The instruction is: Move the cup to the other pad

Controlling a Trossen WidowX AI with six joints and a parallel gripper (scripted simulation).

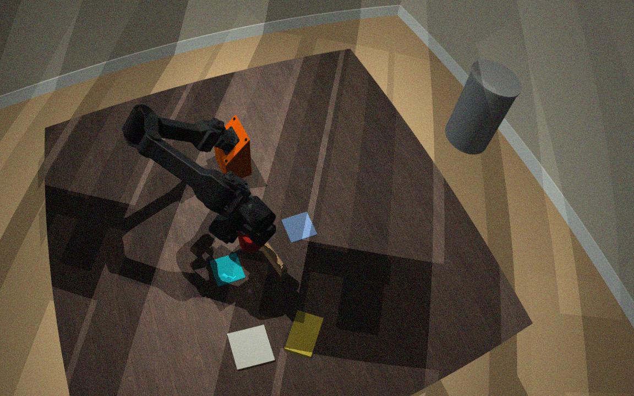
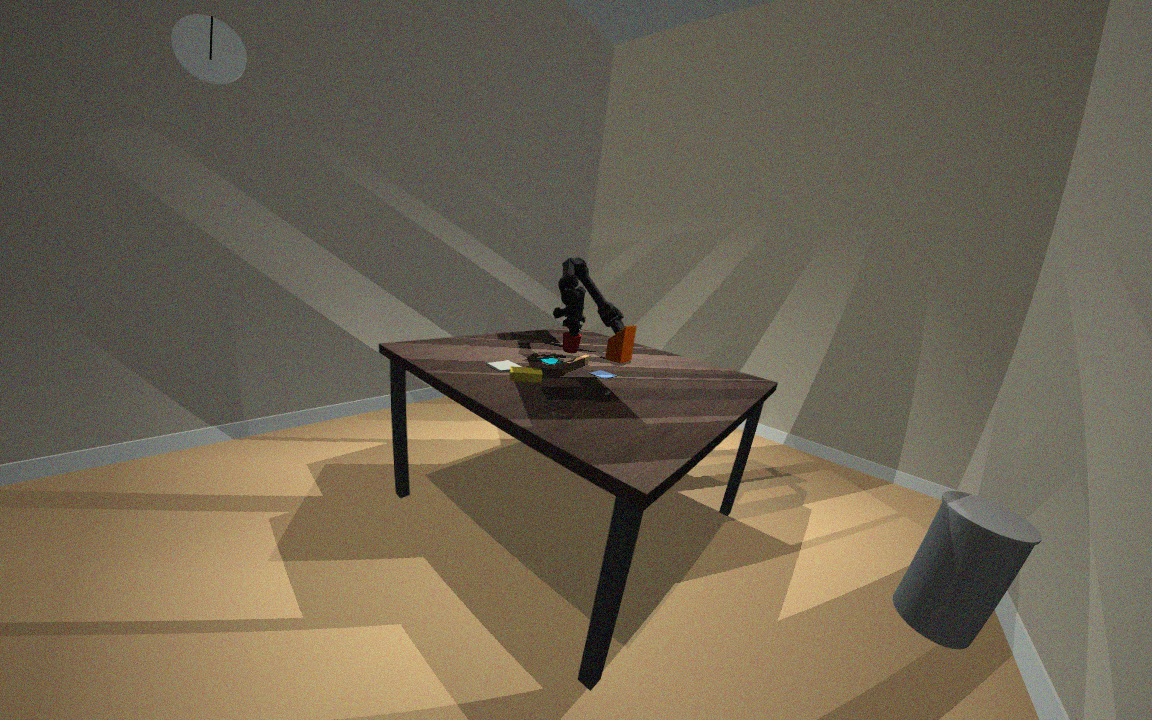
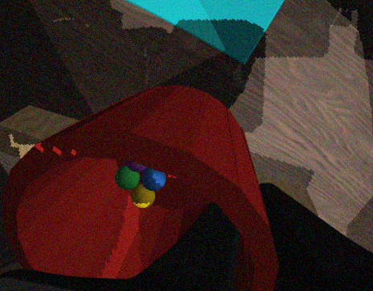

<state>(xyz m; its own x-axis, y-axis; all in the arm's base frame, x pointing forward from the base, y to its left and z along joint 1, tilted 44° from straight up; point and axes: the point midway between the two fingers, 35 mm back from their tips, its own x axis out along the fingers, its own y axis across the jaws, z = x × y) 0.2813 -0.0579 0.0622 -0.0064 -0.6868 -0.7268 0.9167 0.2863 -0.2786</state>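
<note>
The red cup (image 1: 247,242) (image 2: 570,341) (image 3: 182,124) hangs upright above the table (image 1: 359,147) (image 2: 652,429), between the two pads. Several coloured marbles (image 3: 138,183) lie on its bottom. My gripper (image 1: 249,236) (image 3: 247,196) is shut on the cup's wall, one finger inside and one outside. The cyan pad (image 1: 227,268) (image 2: 550,360) lies just ahead of the cup. The light blue pad (image 1: 299,226) (image 2: 601,373) lies bare to the right of the arm.
A wooden bar (image 1: 274,257) (image 3: 31,124) lies between the pads, partly in shadow. An orange block (image 1: 234,147) (image 2: 620,344) stands by the arm's base. A white card (image 1: 250,346) (image 2: 502,364) and a yellow block (image 1: 304,333) (image 2: 525,373) lie nearer the front. A grey bin (image 1: 481,105) (image 2: 965,573) stands on the floor.
</note>
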